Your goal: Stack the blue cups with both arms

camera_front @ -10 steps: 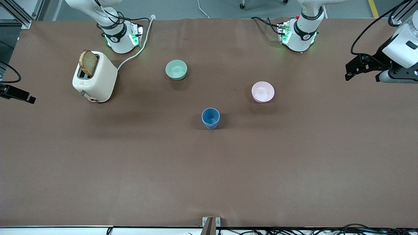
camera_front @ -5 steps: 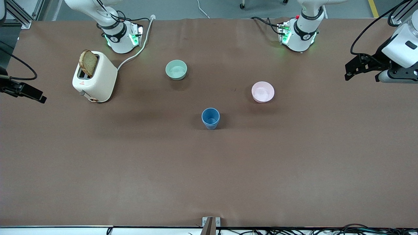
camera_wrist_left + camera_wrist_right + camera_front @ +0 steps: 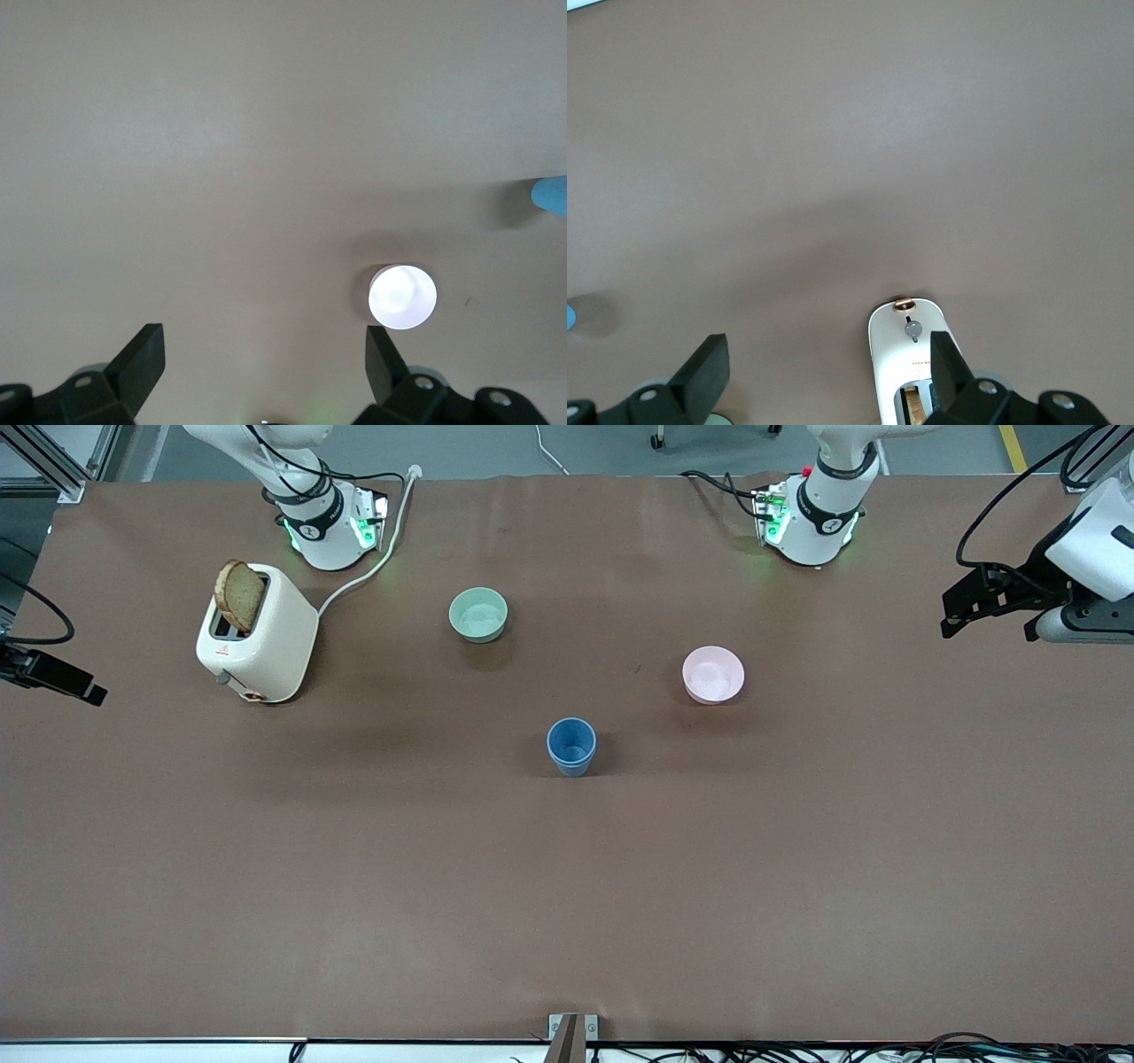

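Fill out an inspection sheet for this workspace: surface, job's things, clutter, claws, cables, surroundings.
Surface: brown table cover, flat, no spills seen.
Job's things: blue cups nested upright as one stack mid-table, nearer the front camera than both bowls.
Clutter: mint-green bowl; pink bowl; white toaster with a bread slice sticking up, toward the right arm's end.
Claws: left claw open, empty, over the table at the left arm's end; right claw open, empty, over the right arm's end by the toaster.
Cables: toaster cord runs past the right arm's base; black cables by both bases.
Surroundings: grey floor, more cables along the table edge.
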Available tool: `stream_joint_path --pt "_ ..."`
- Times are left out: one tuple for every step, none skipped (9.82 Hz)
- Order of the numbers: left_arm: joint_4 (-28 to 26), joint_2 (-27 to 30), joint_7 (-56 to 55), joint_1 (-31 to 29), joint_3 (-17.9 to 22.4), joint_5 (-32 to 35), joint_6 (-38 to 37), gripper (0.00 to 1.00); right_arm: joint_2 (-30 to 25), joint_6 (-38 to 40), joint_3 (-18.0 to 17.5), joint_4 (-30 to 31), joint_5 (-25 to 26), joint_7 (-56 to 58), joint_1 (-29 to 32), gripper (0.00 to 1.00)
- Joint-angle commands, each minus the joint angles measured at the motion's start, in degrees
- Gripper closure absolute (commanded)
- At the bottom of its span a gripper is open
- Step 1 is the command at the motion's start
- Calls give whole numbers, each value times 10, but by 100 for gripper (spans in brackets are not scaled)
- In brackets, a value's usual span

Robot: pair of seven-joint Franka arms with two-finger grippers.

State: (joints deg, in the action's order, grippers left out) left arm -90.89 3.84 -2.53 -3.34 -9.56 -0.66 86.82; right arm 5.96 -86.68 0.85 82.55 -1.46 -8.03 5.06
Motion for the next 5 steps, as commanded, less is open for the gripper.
stream_joint_path --pt "6 -15 -1 0 -1 11 -17 0 -10 5 26 2 10 22 -22 0" --pt "6 -18 0 0 -1 10 -17 0 -8 5 27 0 9 24 -20 0" --pt "6 -19 -1 3 -3 10 -17 0 -8 8 27 -12 19 26 -25 0" --pt "6 -19 1 3 -5 10 -17 0 -7 19 26 -27 22 44 -23 0" --pt "6 -19 1 4 -5 10 -18 0 -9 22 28 -28 25 49 -24 0"
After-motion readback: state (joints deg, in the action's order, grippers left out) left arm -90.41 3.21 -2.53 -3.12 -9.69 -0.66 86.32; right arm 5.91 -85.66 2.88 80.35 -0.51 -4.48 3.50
